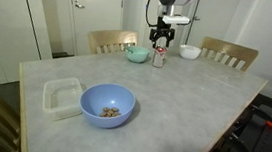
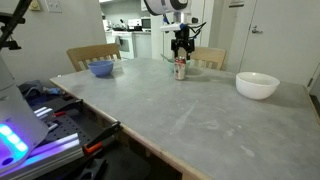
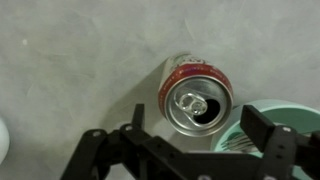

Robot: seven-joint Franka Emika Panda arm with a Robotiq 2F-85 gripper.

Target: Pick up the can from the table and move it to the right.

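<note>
The can (image 3: 195,98) stands upright on the table (image 3: 70,70), silvery with a red-and-white label and an opened top. It also shows in both exterior views (image 1: 159,57) (image 2: 181,69). My gripper (image 3: 200,125) hangs directly above the can, open, with a finger on each side of the can's top and apart from it. In both exterior views the gripper (image 1: 161,36) (image 2: 181,48) is a short way above the can.
A small teal bowl (image 3: 270,125) (image 1: 137,55) holding a utensil stands close beside the can. A white bowl (image 1: 189,52) (image 2: 257,85), a large blue bowl (image 1: 107,104) (image 2: 101,68) and a clear container (image 1: 62,96) are on the table. Wooden chairs (image 1: 229,53) stand around it.
</note>
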